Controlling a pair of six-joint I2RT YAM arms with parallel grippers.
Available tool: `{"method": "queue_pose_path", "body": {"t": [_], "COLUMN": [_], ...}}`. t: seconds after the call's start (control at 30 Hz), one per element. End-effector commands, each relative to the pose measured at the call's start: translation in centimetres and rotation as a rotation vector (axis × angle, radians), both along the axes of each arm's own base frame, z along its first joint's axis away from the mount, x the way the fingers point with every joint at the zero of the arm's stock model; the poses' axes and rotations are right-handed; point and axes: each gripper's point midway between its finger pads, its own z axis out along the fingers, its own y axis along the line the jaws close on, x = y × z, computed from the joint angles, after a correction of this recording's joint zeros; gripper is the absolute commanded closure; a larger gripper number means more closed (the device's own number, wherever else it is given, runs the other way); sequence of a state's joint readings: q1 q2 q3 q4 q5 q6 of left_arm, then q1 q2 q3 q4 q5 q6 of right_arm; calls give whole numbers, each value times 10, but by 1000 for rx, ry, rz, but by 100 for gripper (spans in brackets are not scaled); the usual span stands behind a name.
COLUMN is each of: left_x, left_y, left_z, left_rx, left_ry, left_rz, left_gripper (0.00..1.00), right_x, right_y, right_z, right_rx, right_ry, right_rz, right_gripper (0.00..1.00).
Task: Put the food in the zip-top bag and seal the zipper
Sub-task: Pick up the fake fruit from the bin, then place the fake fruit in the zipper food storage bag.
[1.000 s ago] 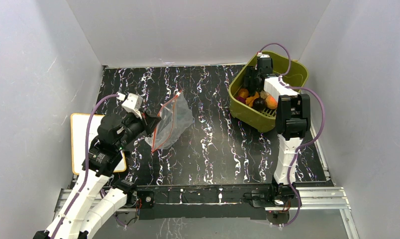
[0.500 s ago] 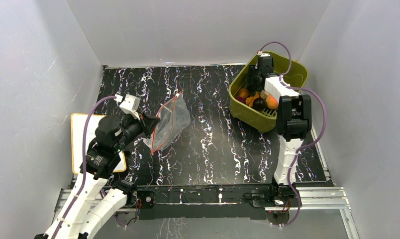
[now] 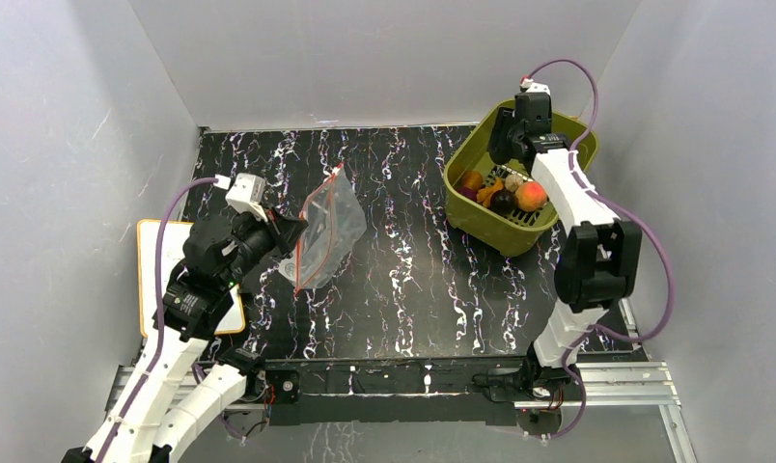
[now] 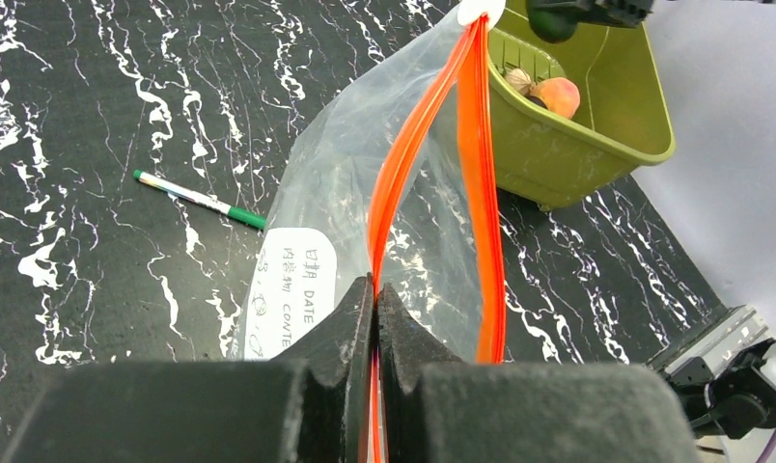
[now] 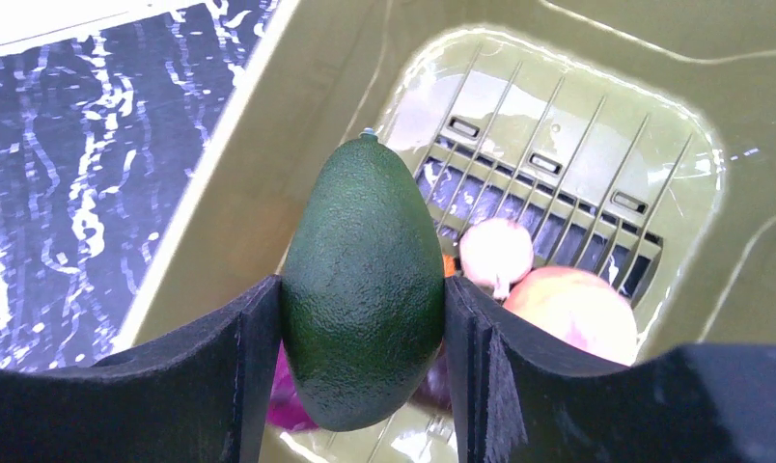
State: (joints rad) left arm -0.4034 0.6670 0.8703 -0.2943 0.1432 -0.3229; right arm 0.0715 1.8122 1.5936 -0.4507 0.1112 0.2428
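My left gripper (image 3: 290,235) (image 4: 374,289) is shut on one side of the red-orange zipper (image 4: 401,164) of the clear zip-top bag (image 3: 332,227) (image 4: 360,203). It holds the bag up off the table with the mouth gaping. My right gripper (image 3: 510,147) (image 5: 363,323) is shut on a dark green avocado (image 5: 363,280) above the olive-green basket (image 3: 481,225) (image 5: 297,145). The rest of the food lies in the basket: a peach (image 3: 530,196) (image 5: 577,309), a beige piece (image 5: 497,253), a purple piece (image 5: 286,403), a dark purple one (image 3: 502,202) and orange ones (image 3: 473,180).
A thin white pen with a green cap (image 4: 199,198) lies on the black marbled table beside the bag. A white board (image 3: 157,265) sits at the table's left edge. Grey walls close in the back and sides.
My right arm has lifted out of the basket and swung toward its far corner with the avocado in its jaws. My left gripper has barely moved with the bag.
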Motion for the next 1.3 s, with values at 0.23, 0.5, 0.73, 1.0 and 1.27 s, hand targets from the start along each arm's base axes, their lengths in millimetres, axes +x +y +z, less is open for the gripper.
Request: {"method": "queue_pose_path", "body": {"t": [0.23,0.5,0.73,1.0,1.27], "left_x": [-1,6,10,12,11], "left_y": [-2,-6,-12,-18,-27], "left_z": [15,1,-7,-12,-17], "left_rx": [-93,-114,-141,-163,-198], "left_ry": [43,95,131,156,192], "left_rz": [35,49,49,33,2], "left_gripper": [100,100,100,100,100], "right_x": [-84,-153,-208,-242,-265], "right_y": [107,198,254,307,353], "right_z": [117,166,199,210,194], "right_rx": [120,360,587,800,900], "right_ry": [-222,-321,-357,-307,-192], "right_rz": [213,474,638,746,783], "right_gripper": [67,69,69,70,70]}}
